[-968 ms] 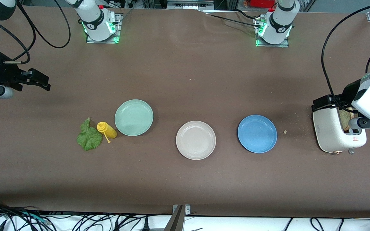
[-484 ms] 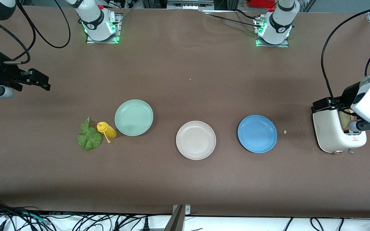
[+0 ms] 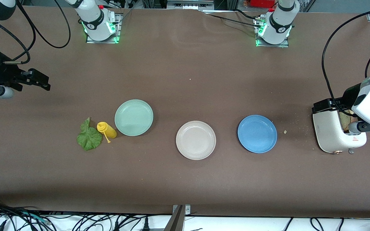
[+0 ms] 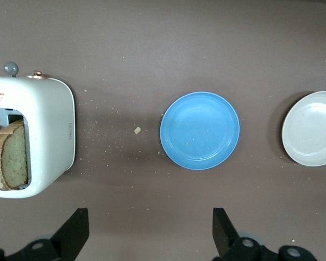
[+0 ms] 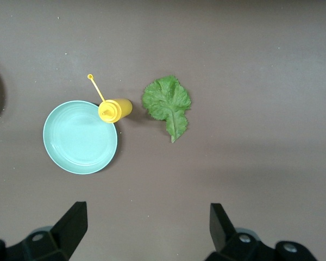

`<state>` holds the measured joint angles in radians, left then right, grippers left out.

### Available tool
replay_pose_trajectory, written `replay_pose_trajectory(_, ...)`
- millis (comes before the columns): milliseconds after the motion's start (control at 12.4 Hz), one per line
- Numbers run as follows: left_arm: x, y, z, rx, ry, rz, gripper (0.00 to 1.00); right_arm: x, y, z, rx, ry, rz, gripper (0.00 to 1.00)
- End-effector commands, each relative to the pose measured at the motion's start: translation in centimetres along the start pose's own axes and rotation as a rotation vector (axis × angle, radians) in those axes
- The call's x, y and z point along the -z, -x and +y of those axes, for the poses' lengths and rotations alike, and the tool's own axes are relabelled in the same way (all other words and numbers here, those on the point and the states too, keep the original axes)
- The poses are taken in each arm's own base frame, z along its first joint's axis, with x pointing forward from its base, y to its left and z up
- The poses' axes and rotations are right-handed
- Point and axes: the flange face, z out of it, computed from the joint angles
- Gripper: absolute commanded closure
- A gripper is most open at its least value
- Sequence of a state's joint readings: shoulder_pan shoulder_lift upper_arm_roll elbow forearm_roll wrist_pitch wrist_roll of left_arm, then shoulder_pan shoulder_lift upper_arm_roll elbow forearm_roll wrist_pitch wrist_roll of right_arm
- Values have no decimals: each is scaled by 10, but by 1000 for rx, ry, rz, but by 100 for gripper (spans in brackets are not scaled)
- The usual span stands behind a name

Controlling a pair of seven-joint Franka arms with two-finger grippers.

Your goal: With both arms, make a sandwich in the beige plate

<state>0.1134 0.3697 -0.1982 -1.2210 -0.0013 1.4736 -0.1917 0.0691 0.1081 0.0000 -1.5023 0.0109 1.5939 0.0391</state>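
The beige plate (image 3: 196,140) sits bare on the bench (image 3: 185,179), between the blue plate (image 3: 257,133) and the pale green plate (image 3: 134,117). A yellow squeeze bottle (image 3: 107,130) lies touching the green plate's rim, and the lettuce leaf (image 3: 89,137) lies flat just beside the bottle. At the left arm's end of the bench a white toaster (image 3: 332,133) holds two bread slices (image 4: 10,163) upright in its slots. The left gripper (image 3: 328,104) hangs above the toaster, jaws spread wide and holding nothing. The right gripper (image 3: 40,81) hovers over bare bench at the right arm's end, jaws likewise released and empty.
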Motion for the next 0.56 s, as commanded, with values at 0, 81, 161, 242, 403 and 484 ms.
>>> replay_pose_trajectory(0, -1, 0, -3, -11, 20, -4, 0, 6, 4, -1, -6, -18, 5, 0)
replay_pose_trajectory(81, -1, 0, -1, -12, 20, -4, 0, 7, 4, -1, -6, -18, 6, 0)
replay_pose_trajectory(161, -3, -1, 1, -15, 21, -6, 1, 6, 3, -1, -6, -18, 3, 0)
replay_pose_trajectory(242, -6, -2, 1, -13, 19, -11, 0, 5, 3, -1, -6, -18, 3, 0)
replay_pose_trajectory(403, -5, -2, -2, -10, 22, -11, 1, 5, 3, -1, -6, -18, 3, 0)
replay_pose_trajectory(484, -9, -4, 0, -13, 22, -17, 0, 5, 3, -1, -6, -18, 3, 0)
